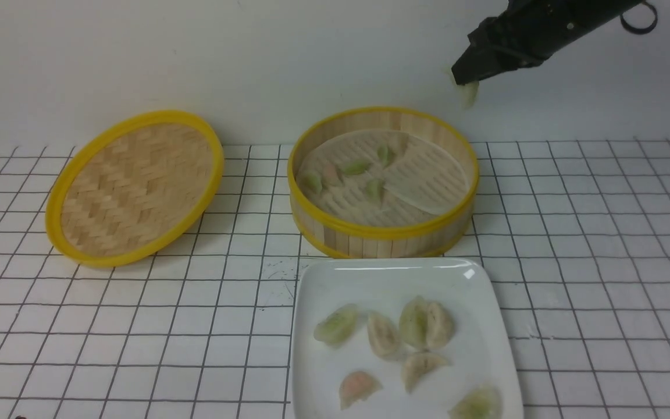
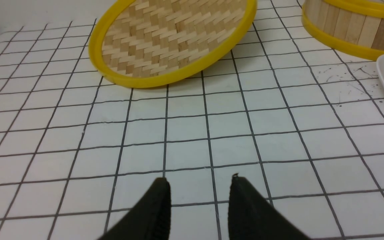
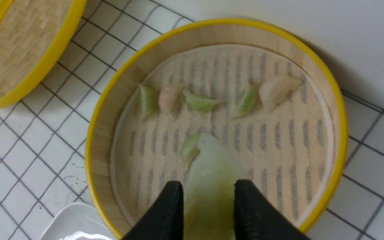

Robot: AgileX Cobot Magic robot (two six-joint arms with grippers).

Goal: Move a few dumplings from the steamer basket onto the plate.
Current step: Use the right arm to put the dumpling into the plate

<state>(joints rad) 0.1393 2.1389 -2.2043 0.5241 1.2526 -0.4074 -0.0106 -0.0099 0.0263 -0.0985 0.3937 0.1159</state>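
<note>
A white tabletop [image 1: 602, 262] marked with a black grid, seen from the robot's side. At the near left, seen only by its wrist camera, the left hand [image 2: 198, 186] hovers low over bare grid squares. Its two dark fingers are spread apart and hold nothing.

Toward the far left corner lies a flat woven lid [image 1: 134, 186] with a yellow rim, tilted up on one side.

At the middle of the far edge stands the round steamer basket [image 1: 381, 235], made of bamboo slats with yellow rims. Several dumplings [image 1: 356, 169], mostly pale green and one pinkish, lie on its paper liner, toward the basket's left side.

Just in front of the basket, at the near edge, sits the white square plate [image 1: 323, 291]. Several more dumplings [image 1: 382, 334], green, beige and pink, are scattered on it, and two of them touch.

Farther right, the black right hand [image 1: 464, 78] is raised in the air above the basket's far right rim. Its fingers pinch a pale green dumpling [image 1: 470, 92], which hangs clear of the basket.
</note>
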